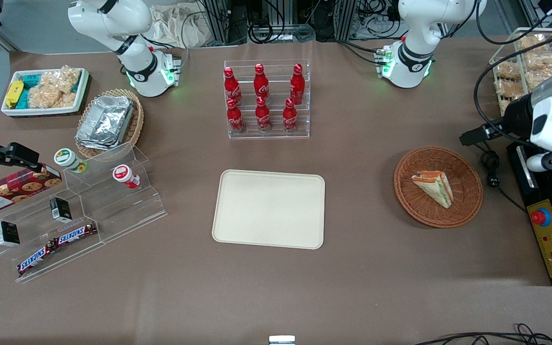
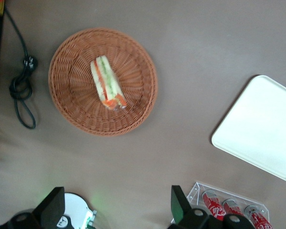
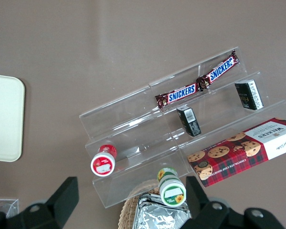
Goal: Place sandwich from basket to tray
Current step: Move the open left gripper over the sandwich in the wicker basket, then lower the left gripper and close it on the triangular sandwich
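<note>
The sandwich [image 1: 433, 188] [image 2: 107, 88], a pale wedge with orange and green layers, lies in the round reddish-brown wicker basket [image 1: 410, 201] [image 2: 71, 95] toward the working arm's end of the table. The cream tray [image 1: 269, 208] [image 2: 262, 129] sits flat at the table's middle with nothing on it. My gripper [image 2: 115, 207] hangs high above the table, off to one side of the basket and apart from it. It is open wide with nothing between its fingers [image 2: 178, 205].
A clear rack of red cola bottles [image 1: 266, 98] [image 2: 233, 207] stands farther from the front camera than the tray. A black cable [image 1: 491, 177] [image 2: 21, 90] and a control box [image 1: 549, 239] lie beside the basket. An acrylic snack stand [image 1: 79, 211] is at the parked arm's end.
</note>
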Robot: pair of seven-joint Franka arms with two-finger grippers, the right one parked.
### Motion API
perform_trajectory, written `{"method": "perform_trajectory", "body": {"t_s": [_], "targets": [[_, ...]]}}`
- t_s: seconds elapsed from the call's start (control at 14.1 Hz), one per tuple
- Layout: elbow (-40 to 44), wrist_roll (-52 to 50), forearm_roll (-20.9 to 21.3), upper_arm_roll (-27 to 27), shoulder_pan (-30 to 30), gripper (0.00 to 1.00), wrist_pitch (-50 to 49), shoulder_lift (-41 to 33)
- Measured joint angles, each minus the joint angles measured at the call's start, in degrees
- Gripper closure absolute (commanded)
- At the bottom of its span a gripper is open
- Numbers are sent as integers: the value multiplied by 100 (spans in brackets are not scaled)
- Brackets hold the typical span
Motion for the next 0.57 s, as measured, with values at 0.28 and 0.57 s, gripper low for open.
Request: {"method": "perform_trajectory", "body": {"t_s": [0.28, 0.57], "targets": [[-891, -353, -1, 133, 20, 0, 828, -30], [-2430, -878, 136, 186, 28, 0, 2599, -209]]}}
